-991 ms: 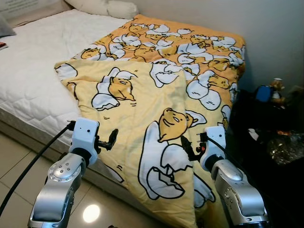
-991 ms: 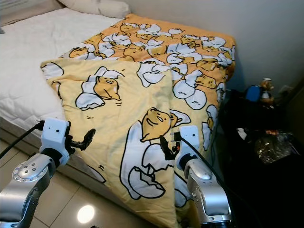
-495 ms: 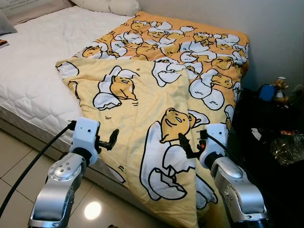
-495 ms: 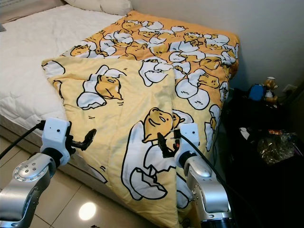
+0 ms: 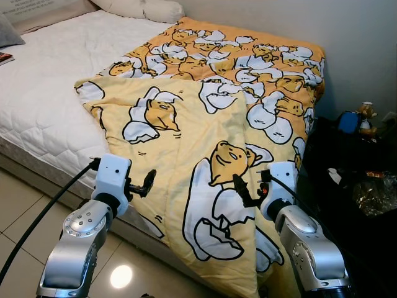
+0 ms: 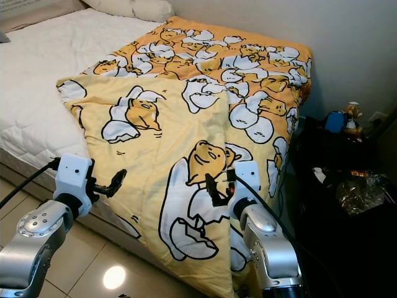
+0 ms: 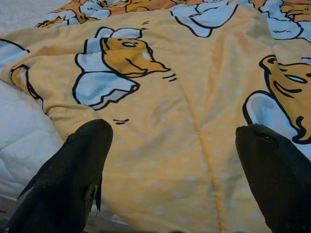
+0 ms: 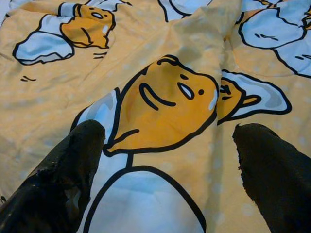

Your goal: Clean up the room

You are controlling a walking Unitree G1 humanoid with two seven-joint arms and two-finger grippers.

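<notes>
Both hands have barely moved; our view shifted slightly over the bed (image 5: 43, 118).
We hover left hand (image 5: 149, 182) and right hand (image 5: 239, 189), fingers spread wide and empty, above the blanket (image 5: 205, 130) draped off the bed's foot; soft, limp, light, best pinched at its hanging edge.

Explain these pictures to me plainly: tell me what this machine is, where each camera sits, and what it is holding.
This is a walking humanoid robot with two silver arms. The two wide pictures come from cameras in its head, looking down at a bed. A yellow cartoon-print blanket lies across the white mattress, one part folded over, its edge hanging toward the floor. The left gripper and right gripper hover at the blanket's near edge. The two close pictures come from wrist cameras; each shows that gripper's black jaws spread apart over the blanket. Nothing is held.
</notes>
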